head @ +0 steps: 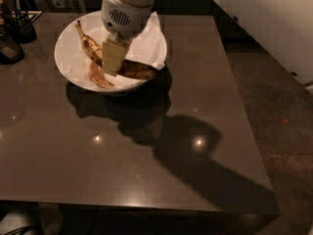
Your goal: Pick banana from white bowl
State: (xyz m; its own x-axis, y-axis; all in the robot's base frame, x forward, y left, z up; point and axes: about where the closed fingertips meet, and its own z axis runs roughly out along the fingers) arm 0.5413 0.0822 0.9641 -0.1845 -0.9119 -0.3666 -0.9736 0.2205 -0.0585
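**Claw above the bowl, holding the banana's middle**

The banana (pixel 90 47) hung from my claw over the white bowl (pixel 58 58). Its thin dark stem pointed to the far-left rim and its spotted body curved down toward the bowl's middle. There my gripper (pixel 112 67) held it, tip closed on the fruit and hiding that part. A brown length showed again on the right side of my claw, running toward the near-right rim. My claw was shut, pinching the banana.

A shorter, curled banana (pixel 99 76) lay below my tip, on the near side. Crumpled white paper (pixel 146 43) lined the bowl and rose toward its right rim.

The bowl sat on the far-left part of the dark table (pixel 146 175), its far rim close to the table's back edge. To its left, near the table's left edge, stood dark containers (pixel 14 33), apart from the bowl.

Toward me and to the right a wide stretch of tabletop lay open, crossed by my arm's shadow (pixel 186 146) and a few glints of light. The table's right edge ran beside grey floor (pixel 279 106). My white arm (pixel 264 18) filled the upper-right corner, above that floor.
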